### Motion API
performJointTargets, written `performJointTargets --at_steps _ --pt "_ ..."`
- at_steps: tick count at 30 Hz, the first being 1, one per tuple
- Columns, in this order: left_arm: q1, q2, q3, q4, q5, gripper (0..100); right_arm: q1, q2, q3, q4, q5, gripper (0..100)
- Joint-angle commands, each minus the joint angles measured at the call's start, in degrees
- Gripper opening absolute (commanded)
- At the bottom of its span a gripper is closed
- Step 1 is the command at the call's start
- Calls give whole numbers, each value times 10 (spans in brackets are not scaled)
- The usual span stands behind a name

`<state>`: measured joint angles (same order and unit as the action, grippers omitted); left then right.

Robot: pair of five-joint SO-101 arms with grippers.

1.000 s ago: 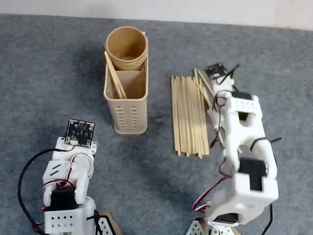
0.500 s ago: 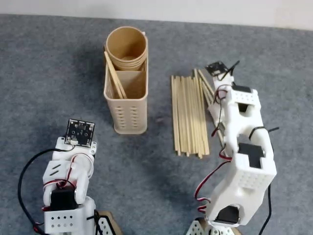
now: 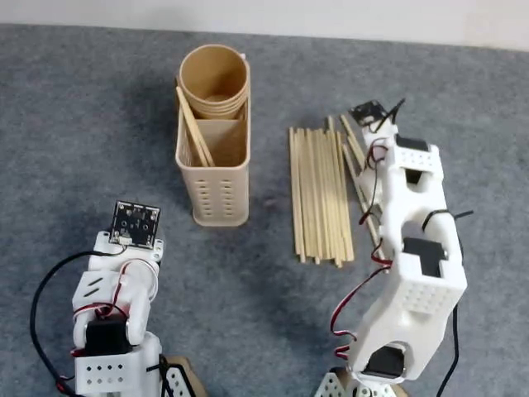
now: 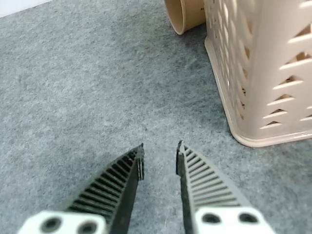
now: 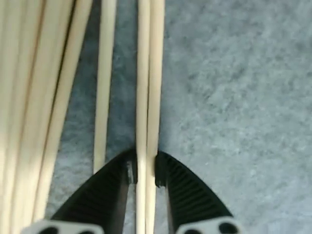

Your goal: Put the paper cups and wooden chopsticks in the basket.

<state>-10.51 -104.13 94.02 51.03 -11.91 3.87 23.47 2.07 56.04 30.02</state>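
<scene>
Pinching two thin pale wooden chopsticks (image 5: 146,87) in right claw (image 5: 145,168), at edge of loose row on grey bench (image 3: 99,99), right of beige slotted plastic basket (image 3: 213,198). Light, stiff, smooth; prob. swivel unless gripped nr mid-length. W/ left claw (image 4: 160,151) spread beside basket.

Speckled grey over the table (image 3: 83,107). Pale beige on the basket (image 3: 212,178), pierced with rows of short slots. Tan-brown on the paper cups (image 3: 214,80); creamy light wood on the wooden chopsticks (image 3: 318,194). Ribbed black on the left gripper (image 4: 160,146) and right gripper (image 5: 145,162). White on the right arm (image 3: 413,178), with black blocks and red wires.
</scene>
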Motion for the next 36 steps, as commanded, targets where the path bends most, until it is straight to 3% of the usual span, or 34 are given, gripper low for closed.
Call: performJointTargets --at_steps 1,8,15,20,26,30,36 --pt "7 -4 -2 -9 2 127 5 -86 -44 35 -61 5" --pt "7 -4 -2 -9 2 127 -58 -350 -51 58 -156 5" --pt "8 -4 -2 -9 2 127 -231 -545 -51 7 -247 5" --pt "8 -4 -1 -9 2 127 -311 -554 -50 -137 -256 5" --pt "8 -4 -1 -9 2 127 -383 -534 -49 -224 -258 5" --pt "8 -4 -1 -10 2 127 -393 -509 -10 -303 -324 5" --pt "8 -4 -1 -11 2 127 -393 -507 153 -439 -329 5"
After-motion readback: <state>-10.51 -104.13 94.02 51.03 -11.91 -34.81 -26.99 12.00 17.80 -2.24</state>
